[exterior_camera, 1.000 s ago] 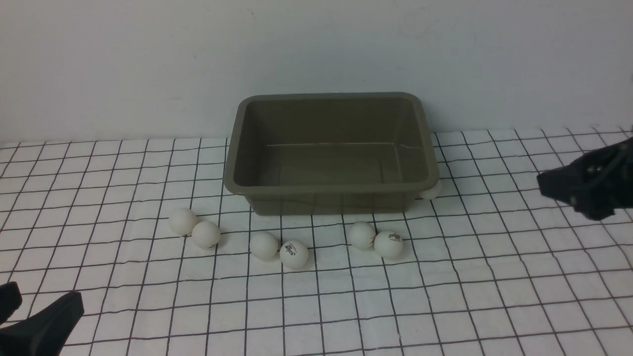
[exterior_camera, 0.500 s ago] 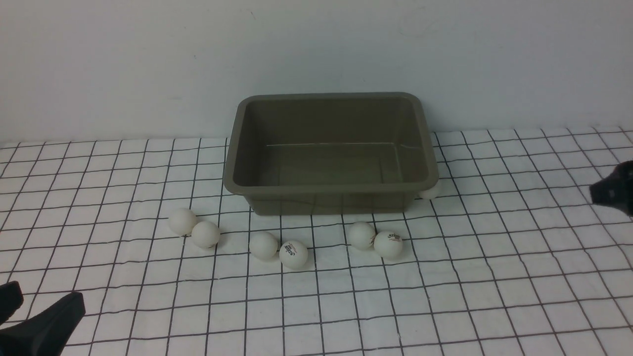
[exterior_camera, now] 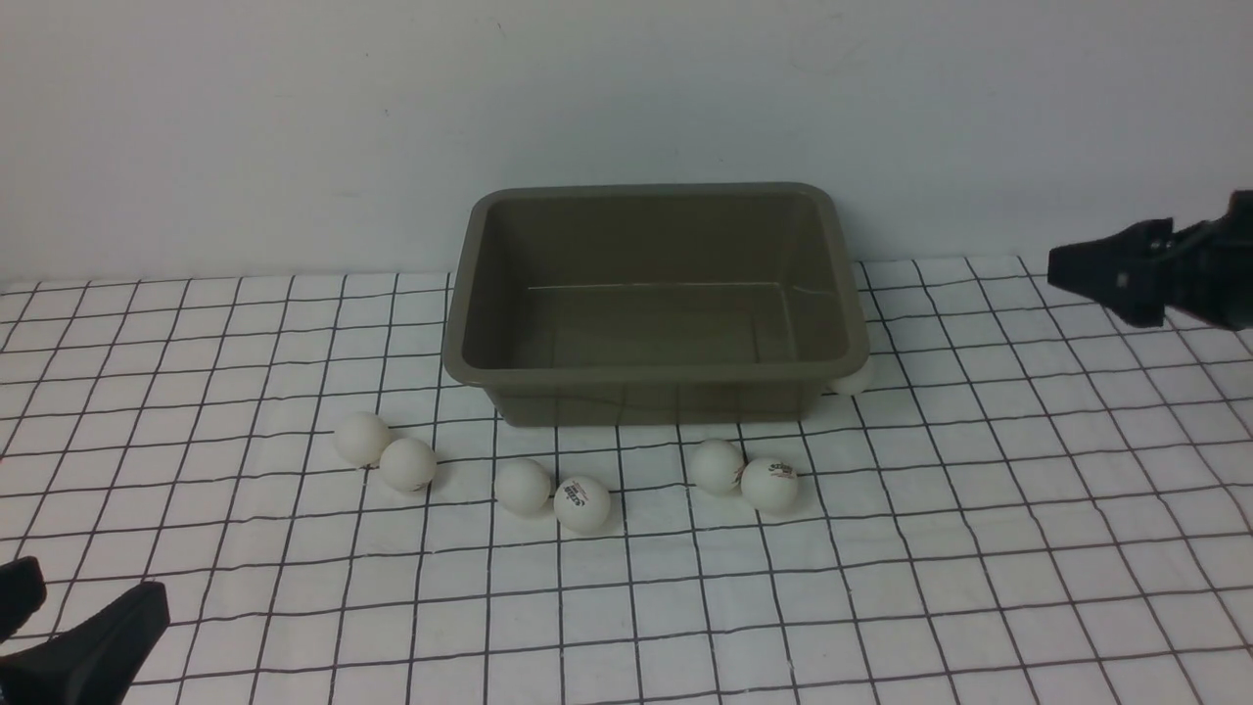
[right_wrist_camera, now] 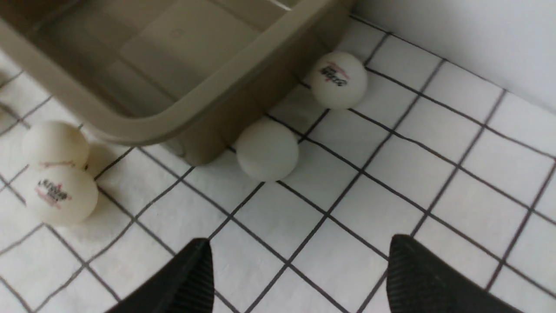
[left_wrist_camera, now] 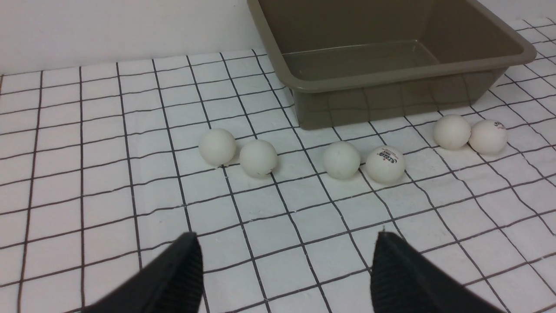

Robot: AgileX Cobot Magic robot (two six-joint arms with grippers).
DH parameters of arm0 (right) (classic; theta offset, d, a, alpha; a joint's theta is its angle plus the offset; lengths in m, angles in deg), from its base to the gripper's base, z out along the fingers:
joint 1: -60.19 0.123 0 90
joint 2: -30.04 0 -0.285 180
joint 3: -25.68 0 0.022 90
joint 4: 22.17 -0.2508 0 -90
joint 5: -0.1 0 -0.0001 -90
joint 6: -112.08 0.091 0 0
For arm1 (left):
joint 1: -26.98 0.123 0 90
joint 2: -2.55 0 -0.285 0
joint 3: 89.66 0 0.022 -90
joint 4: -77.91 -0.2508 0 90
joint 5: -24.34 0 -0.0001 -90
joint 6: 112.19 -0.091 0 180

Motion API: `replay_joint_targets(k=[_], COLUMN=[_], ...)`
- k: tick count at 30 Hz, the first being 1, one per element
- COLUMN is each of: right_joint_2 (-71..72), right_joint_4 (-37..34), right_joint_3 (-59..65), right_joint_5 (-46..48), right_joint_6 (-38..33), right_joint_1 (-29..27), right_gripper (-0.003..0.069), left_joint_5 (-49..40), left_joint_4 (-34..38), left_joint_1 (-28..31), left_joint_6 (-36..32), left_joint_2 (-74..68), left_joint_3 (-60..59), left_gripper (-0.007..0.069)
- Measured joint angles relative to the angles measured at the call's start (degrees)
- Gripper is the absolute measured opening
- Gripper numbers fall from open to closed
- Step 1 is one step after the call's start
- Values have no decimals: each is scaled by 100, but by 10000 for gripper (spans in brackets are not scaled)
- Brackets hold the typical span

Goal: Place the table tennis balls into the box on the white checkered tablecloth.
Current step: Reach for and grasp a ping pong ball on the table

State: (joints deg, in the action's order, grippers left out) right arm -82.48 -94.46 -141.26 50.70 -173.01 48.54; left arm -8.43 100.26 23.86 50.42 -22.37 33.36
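The olive-grey box (exterior_camera: 656,370) stands empty at the back middle of the white checkered tablecloth (exterior_camera: 979,548). Several white table tennis balls lie in pairs before it: (exterior_camera: 362,438), (exterior_camera: 407,464), (exterior_camera: 522,486), (exterior_camera: 581,504), (exterior_camera: 718,466), (exterior_camera: 769,485). Another ball (exterior_camera: 856,377) peeks from behind the box's right front corner. In the right wrist view it (right_wrist_camera: 267,150) touches the box (right_wrist_camera: 130,130), and a logo ball (right_wrist_camera: 339,80) lies farther back. My right gripper (exterior_camera: 1067,266) (right_wrist_camera: 299,241) hovers open, right of the box. My left gripper (exterior_camera: 83,602) (left_wrist_camera: 286,237) is open at the near left, short of the balls (left_wrist_camera: 256,157).
A plain white wall rises right behind the box and the cloth's far edge. The box (left_wrist_camera: 391,74) also shows in the left wrist view. Nothing else stands on the cloth.
My right gripper first drew back to the right, then came back left, farther back, level with the box's right side. The left gripper and the balls have not moved.
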Motion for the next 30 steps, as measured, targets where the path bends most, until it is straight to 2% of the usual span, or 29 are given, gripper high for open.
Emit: replay_joint_targets(k=[9, 16, 19, 23, 30], right_joint_2=[-13, -18, -18, -78, -595], right_joint_4=[110, -449, -683, -872, -913], right_joint_3=[-5, -5, -5, -5, -43], right_joint_5=[-6, 379, 231, -120, -180], right_joint_6=[-1348, -1435, -1426, -1030, -848], right_joint_1=[438, 507, 508, 508, 508], right_gripper=[482, 482, 482, 482, 482], left_joint_5=[-47, -192, -297, -344, -348], left_joint_4=[28, 45, 45, 45, 45], left_joint_1=[0, 0, 0, 0, 0], left_joint_6=[0, 0, 0, 0, 0], left_joint_2=[0, 0, 0, 0, 0], left_joint_3=[0, 0, 0, 0, 0], left_gripper=[471, 471, 471, 471, 471])
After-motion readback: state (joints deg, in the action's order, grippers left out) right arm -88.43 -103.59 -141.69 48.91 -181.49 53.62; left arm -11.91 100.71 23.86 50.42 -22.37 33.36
